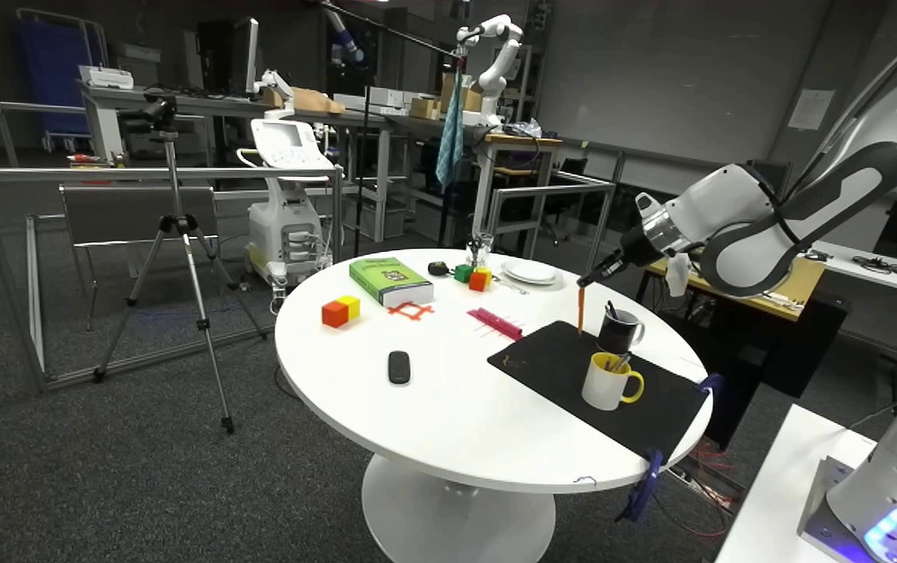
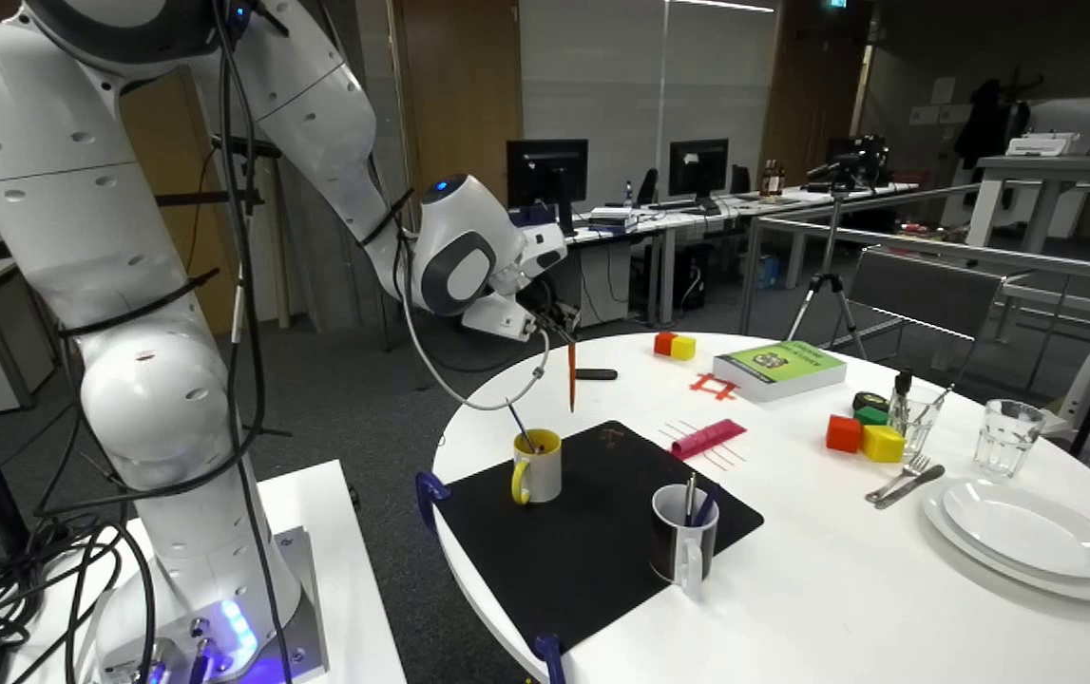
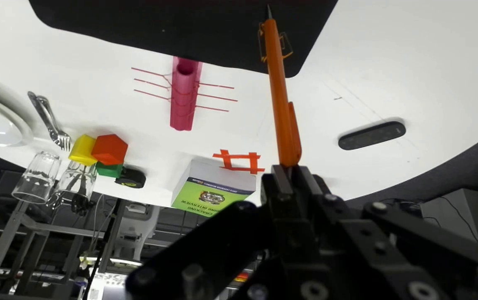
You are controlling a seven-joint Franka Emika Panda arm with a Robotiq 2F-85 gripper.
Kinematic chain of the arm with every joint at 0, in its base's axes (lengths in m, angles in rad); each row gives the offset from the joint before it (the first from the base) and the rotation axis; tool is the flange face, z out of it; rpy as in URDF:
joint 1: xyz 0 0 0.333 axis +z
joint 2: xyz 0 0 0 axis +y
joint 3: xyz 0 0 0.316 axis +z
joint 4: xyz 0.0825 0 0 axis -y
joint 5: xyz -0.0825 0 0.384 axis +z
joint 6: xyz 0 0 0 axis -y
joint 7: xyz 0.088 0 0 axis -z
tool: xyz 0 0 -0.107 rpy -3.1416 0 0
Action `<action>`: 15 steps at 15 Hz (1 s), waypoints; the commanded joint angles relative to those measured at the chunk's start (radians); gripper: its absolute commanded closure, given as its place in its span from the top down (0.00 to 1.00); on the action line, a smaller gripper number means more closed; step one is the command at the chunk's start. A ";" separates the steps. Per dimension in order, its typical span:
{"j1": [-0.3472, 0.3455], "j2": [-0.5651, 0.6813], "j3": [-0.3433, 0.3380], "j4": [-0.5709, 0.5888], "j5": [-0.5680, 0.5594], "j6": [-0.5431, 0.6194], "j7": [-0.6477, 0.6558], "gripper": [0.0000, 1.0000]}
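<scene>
My gripper [image 3: 291, 167] is shut on the top end of an orange pen [image 3: 279, 89], which hangs with its dark tip pointing down. In both exterior views the pen [image 1: 581, 311] hangs near vertical over the table, apart from the mugs. Beneath lies a black mat [image 2: 592, 560]. A black mug [image 1: 616, 336] with a white handle stands on it with pens inside. Also on the mat is a white mug [image 2: 540, 478] with a yellow handle and yellow inside, holding pens too. Neither mug shows in the wrist view.
Around the round table are a green book [image 1: 391, 280], a dark remote-like object [image 3: 372, 135], a pink tube-shaped piece [image 3: 183, 96], coloured cubes [image 2: 864, 440], plates [image 2: 1029, 532], cutlery [image 2: 906, 483] and glasses [image 2: 1007, 437]. Blue clamps [image 2: 429, 499] grip the table edge by the mat.
</scene>
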 commanded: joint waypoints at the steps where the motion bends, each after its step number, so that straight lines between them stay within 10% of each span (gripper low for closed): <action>1: 0.196 -0.162 -0.189 -0.114 -0.015 -0.071 0.051 0.02; 5: 0.330 -0.252 -0.395 -0.089 0.010 -0.204 -0.031 0.02; 15: 0.404 -0.234 -0.624 -0.027 0.057 -0.408 -0.182 0.02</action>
